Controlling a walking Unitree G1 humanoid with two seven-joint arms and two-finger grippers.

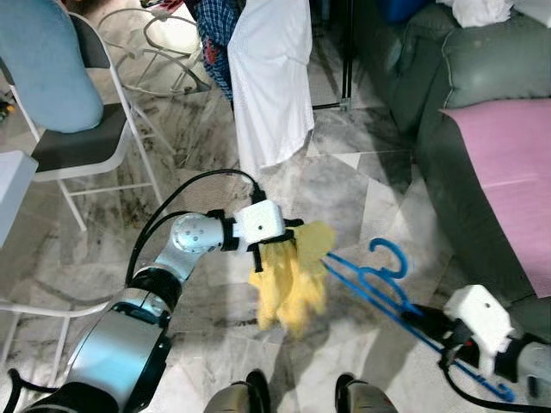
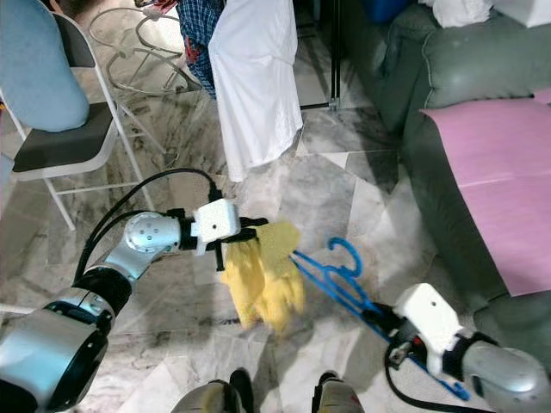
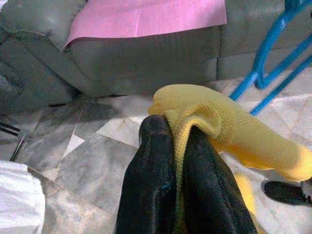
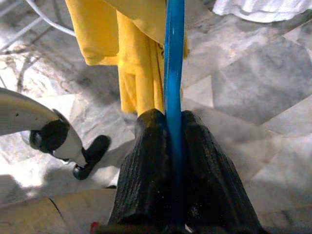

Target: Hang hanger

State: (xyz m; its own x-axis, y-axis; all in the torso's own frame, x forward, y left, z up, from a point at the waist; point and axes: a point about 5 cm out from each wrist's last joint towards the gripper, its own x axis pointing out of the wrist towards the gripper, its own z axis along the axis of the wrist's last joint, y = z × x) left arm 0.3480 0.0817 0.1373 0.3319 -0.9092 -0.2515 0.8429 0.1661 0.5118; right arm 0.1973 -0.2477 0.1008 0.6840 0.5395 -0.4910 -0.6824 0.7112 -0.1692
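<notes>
A blue plastic hanger (image 1: 379, 284) is held low over the marble floor, its hook (image 1: 389, 255) pointing up and one end reaching into a yellow garment (image 1: 288, 280). My right gripper (image 1: 424, 320) is shut on the hanger's bar (image 4: 174, 97), at the lower right. The yellow garment (image 2: 263, 275) hangs limp from my left gripper (image 1: 275, 237), which is shut on the cloth's top edge (image 3: 195, 122). In the left wrist view the black fingers (image 3: 156, 170) pinch the yellow fabric tightly.
A white garment (image 1: 274, 77) and a plaid one (image 1: 215, 34) hang on a rack straight ahead. A folding chair (image 1: 77, 129) stands at the left, a grey-green sofa (image 1: 448, 103) with a pink cloth (image 1: 508, 172) at the right. My feet (image 1: 293, 396) are just below.
</notes>
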